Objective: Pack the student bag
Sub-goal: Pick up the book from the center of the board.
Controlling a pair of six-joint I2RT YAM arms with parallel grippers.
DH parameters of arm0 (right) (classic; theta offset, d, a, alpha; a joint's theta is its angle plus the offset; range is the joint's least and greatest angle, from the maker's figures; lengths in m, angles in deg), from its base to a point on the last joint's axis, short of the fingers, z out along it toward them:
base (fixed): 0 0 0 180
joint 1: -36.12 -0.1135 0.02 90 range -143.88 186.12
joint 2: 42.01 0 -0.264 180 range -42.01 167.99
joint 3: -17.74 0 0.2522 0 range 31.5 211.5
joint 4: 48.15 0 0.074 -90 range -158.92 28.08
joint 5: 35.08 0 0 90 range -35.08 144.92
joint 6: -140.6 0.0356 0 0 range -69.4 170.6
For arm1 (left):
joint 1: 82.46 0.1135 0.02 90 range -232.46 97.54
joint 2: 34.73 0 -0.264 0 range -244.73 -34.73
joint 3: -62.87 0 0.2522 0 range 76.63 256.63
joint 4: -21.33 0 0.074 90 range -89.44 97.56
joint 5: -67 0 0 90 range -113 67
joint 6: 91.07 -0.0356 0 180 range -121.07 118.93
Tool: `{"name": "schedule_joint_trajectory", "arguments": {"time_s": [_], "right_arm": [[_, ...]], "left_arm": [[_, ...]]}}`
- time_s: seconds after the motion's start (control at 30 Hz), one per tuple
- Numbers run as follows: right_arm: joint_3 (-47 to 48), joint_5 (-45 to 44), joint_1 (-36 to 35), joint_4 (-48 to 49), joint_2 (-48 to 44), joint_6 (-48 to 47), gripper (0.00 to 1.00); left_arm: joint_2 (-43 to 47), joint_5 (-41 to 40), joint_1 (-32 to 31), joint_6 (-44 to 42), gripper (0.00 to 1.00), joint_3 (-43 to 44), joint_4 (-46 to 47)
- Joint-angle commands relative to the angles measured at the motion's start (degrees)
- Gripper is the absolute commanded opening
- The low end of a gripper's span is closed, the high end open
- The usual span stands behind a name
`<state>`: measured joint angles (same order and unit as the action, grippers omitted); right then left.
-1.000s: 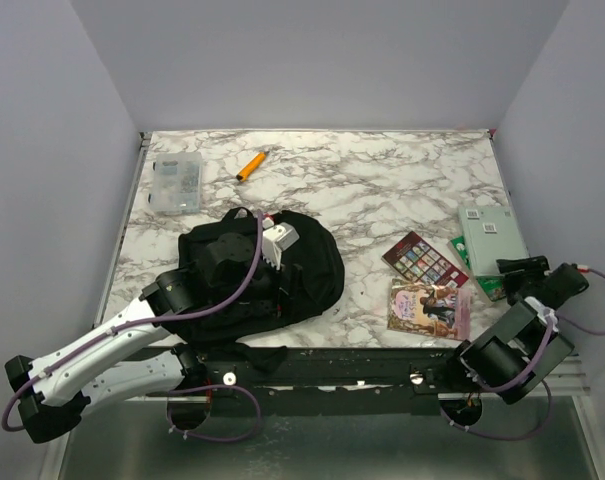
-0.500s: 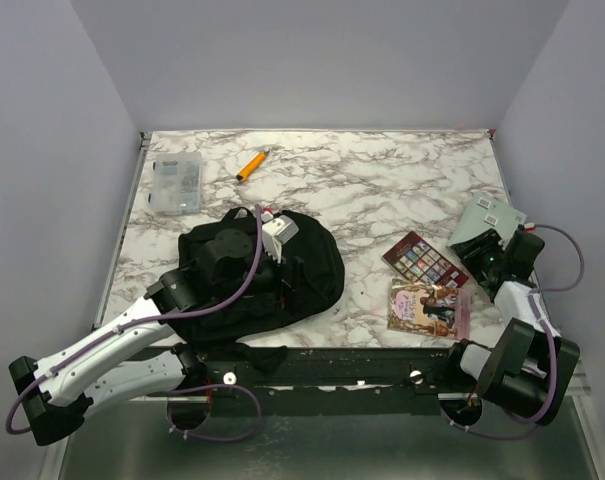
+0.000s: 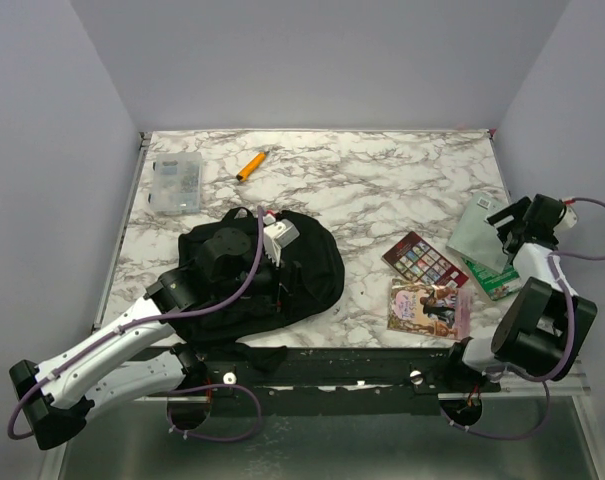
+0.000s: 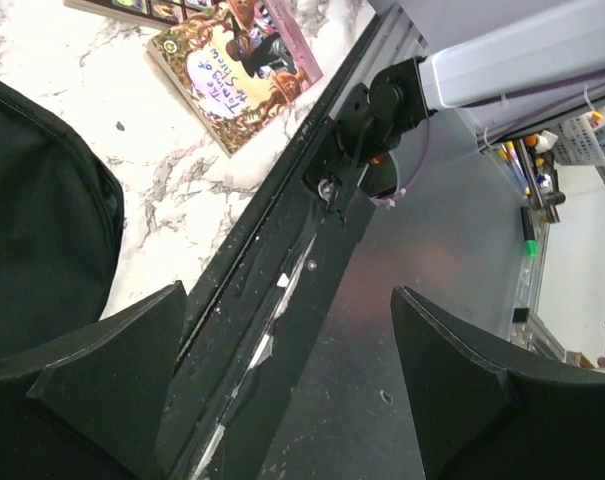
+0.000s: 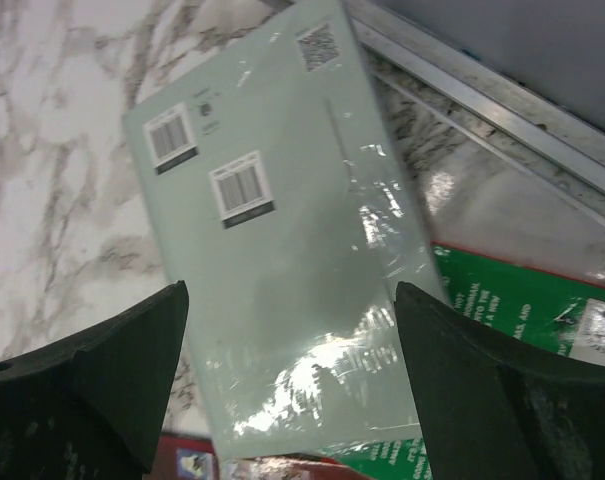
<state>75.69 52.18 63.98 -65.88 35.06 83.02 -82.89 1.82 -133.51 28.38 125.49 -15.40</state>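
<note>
Near edge: the storybook (image 3: 429, 307) lies face up just inside the front rail, well apart from the student bag (image 3: 317, 265).

The bag sits flat on the near-left part of the table (image 3: 382, 190), top loop pointing away from me. My left arm lies across it. The left gripper (image 4: 287, 295) has its jaws spread wide with nothing between them. Its wrist view looks past the bag's edge to the rail, so it is not holding the bag mouth. I cannot tell from any view whether the bag is unzipped.

Mid-right: a dark red book with a grid of small pictures sits just behind the storybook. Beyond it the right gripper (image 5: 292, 290) hangs over a pale green packet (image 5: 282, 250), jaws spread. The packet lies below them, and I read it as not pinched. It rests skewed, one corner overlapping a green book (image 5: 502, 300), close to the right rail.

Far left: a clear plastic box (image 3: 176, 182) and an orange marker (image 3: 250, 165), both untouched.

Risks, my judgement:
- The packet film is glossy, so a flat pinch may slide off it.
- It is propped on the green book, so closing on it could drag the book along or nudge either one toward the table edge.
- Nobody is holding the bag mouth, and soft fabric may sag shut at insertion.
- The left arm's purple cable (image 3: 254, 262) drapes over the bag and could snag the loop when the arm lifts.
</note>
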Motion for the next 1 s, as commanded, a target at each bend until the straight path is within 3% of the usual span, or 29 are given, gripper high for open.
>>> {"name": "schedule_joint_trajectory", "arguments": {"time_s": [0.0,0.2,0.47,0.73,0.97], "right_arm": [[1.1,-6.0,2.4,2.5,4.2,-0.3,0.88],[-1.3,-1.5,4.9,8.2,7.1,-1.1,0.89],[-1.3,14.6,9.4,15.3,14.6,-0.3,0.89],[-3.8,21.7,9.4,22.0,18.0,2.1,0.84],[-5.8,22.6,9.5,27.1,20.8,5.4,0.79]], "left_arm": [[0.5,5.1,0.7,-2.0,0.86,2.4,-3.3],[-1.4,6.4,0.8,0.4,0.86,3.2,-2.7],[-2.6,6.7,0.8,1.8,0.86,3.5,-1.4],[-3.9,7.2,0.8,2.1,0.86,4.8,-1.3],[-4.6,7.5,0.8,2.3,0.86,4.5,-0.7]]}}
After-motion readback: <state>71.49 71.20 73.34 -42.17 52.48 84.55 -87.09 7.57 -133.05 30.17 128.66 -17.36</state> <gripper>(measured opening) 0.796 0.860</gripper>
